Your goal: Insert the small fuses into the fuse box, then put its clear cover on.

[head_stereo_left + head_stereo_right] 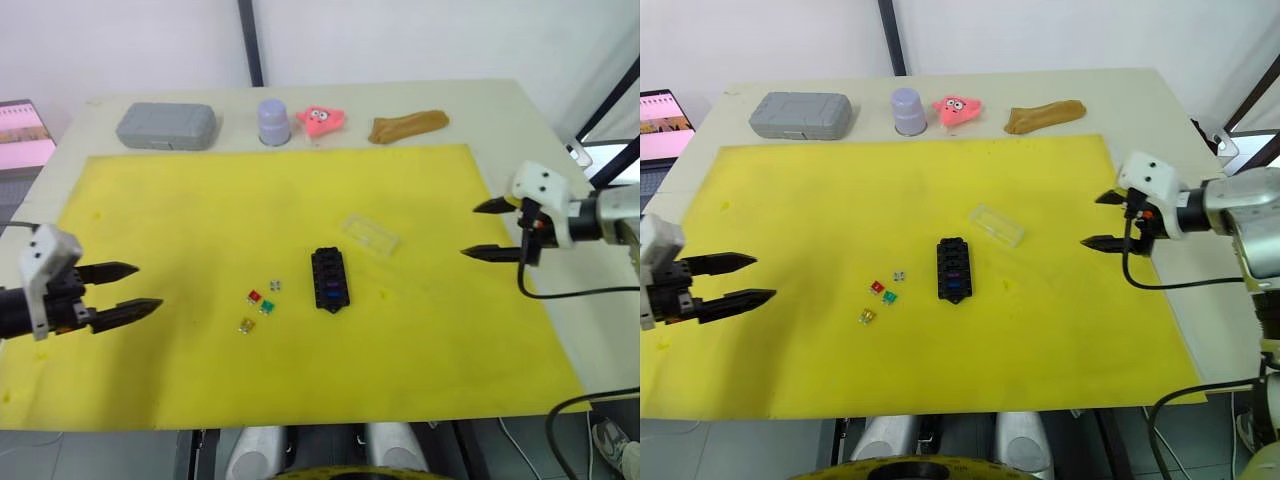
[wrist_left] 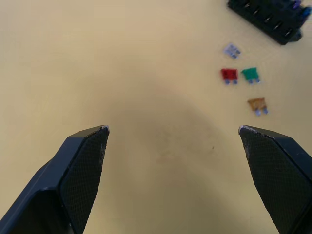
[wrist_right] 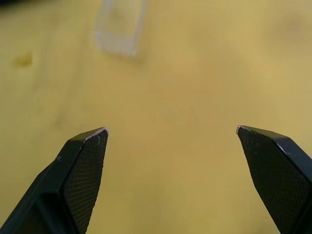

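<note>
Four loose fuses (image 1: 261, 303), one fuse box (image 1: 329, 279), one clear cover (image 1: 370, 233).
Perhaps two fuses already seated; the slots are hard to read.

A black fuse box (image 1: 953, 270) lies mid-mat on the yellow mat (image 1: 1040, 340), the clear cover (image 1: 997, 225) just far-right of it. Four small fuses (image 1: 880, 295) sit loose to its left. Both the left gripper (image 1: 745, 279) and the right gripper (image 1: 1098, 220) hover with fingers spread wide.

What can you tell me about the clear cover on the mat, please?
The clear cover is a small, nearly colourless rectangular lid that looks like thin plastic. It lies flat and askew on the yellow mat, apart from the black fuse box, on that block's far right. Nothing touches it; the open right gripper hovers to its right.
</note>
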Available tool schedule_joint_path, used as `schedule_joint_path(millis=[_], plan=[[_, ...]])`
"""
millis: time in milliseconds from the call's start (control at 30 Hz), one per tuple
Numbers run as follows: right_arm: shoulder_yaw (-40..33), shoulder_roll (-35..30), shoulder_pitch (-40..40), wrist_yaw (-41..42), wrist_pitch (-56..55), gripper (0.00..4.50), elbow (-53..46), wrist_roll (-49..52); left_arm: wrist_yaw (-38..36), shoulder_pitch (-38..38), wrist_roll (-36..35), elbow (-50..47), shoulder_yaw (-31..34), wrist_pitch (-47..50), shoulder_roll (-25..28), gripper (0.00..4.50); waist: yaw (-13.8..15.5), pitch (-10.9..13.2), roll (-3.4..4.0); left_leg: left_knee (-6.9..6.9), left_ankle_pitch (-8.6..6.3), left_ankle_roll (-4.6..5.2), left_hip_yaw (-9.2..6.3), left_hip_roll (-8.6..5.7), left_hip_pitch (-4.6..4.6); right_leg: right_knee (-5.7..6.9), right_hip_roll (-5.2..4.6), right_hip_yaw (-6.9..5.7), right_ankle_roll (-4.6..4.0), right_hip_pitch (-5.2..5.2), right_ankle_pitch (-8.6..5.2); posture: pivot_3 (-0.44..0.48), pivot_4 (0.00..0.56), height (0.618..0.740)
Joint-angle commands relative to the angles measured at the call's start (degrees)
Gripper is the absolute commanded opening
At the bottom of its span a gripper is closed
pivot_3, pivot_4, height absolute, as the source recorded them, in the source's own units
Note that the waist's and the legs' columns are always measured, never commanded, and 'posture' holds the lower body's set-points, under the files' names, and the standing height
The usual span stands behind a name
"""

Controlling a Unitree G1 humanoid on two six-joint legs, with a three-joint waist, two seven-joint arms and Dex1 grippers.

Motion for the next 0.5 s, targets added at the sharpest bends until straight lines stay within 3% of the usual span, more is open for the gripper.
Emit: schedule_joint_path(millis=[33,233,500], plan=[[1.2,2.4,-3.7,1.9,3.5,4.46,-9.6,4.5,1.2,-3.9,-7.0,-2.0,-4.3,6.2,-2.5,4.50,0.1,0.0,0.00,0.00,0.00,0.00,0.00,0.00,0.00,0.00,0.00,0.00,0.00,0.00,0.00,0.000,0.150,0.731],[5.8,8.1,-7.0,3.0,7.6,4.46,-20.6,9.4,1.3,-7.9,-20.5,-1.2,-11.3,22.2,-6.3,4.50,0.2,0.0,-0.06,0.04,-0.01,0.01,-0.02,-0.01,-0.02,0.00,0.01,-0.01,0.01,0.02,0.01,0.000,0.150,0.731],[8.6,11.7,-8.6,1.3,10.3,4.46,-25.8,11.1,3.8,-12.7,-23.4,9.9,-16.0,32.3,-8.4,4.50,0.2,0.0,-0.09,0.08,0.01,-0.01,-0.05,-0.02,0.00,0.09,0.04,-0.02,0.01,0.00,0.01,0.000,0.150,0.731]])
